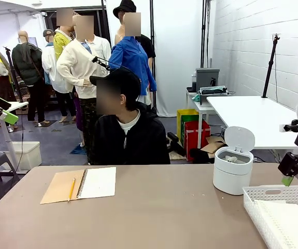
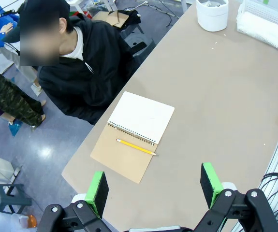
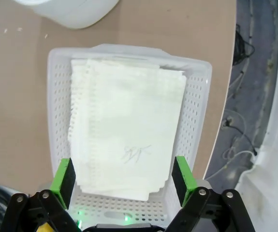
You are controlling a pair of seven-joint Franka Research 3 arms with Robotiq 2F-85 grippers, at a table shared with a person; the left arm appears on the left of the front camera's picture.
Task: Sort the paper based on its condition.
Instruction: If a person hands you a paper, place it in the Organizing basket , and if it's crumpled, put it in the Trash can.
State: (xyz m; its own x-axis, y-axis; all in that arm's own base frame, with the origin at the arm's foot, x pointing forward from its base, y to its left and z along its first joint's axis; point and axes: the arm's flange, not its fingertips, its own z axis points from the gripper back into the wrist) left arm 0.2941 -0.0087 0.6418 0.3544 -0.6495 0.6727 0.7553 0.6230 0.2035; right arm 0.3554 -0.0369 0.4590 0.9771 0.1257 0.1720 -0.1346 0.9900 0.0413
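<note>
While both pincers gape empty, left pincer (image 2: 153, 186) and right pincer (image 3: 123, 176): flat sheets (image 3: 126, 145) stacked in one white basket (image 3: 56, 101); one open-lidded bin (image 1: 233, 170) beside it at the table's right edge.

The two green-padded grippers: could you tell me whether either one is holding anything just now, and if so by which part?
Nothing is held. The left gripper is open above the tan table; the right gripper is open above flat white paper sheets in the white perforated plastic basket.

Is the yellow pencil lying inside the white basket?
No, the yellow pencil lies on the open spiral notebook with the brown cover, far from the white plastic basket holding flat white paper sheets.
</note>
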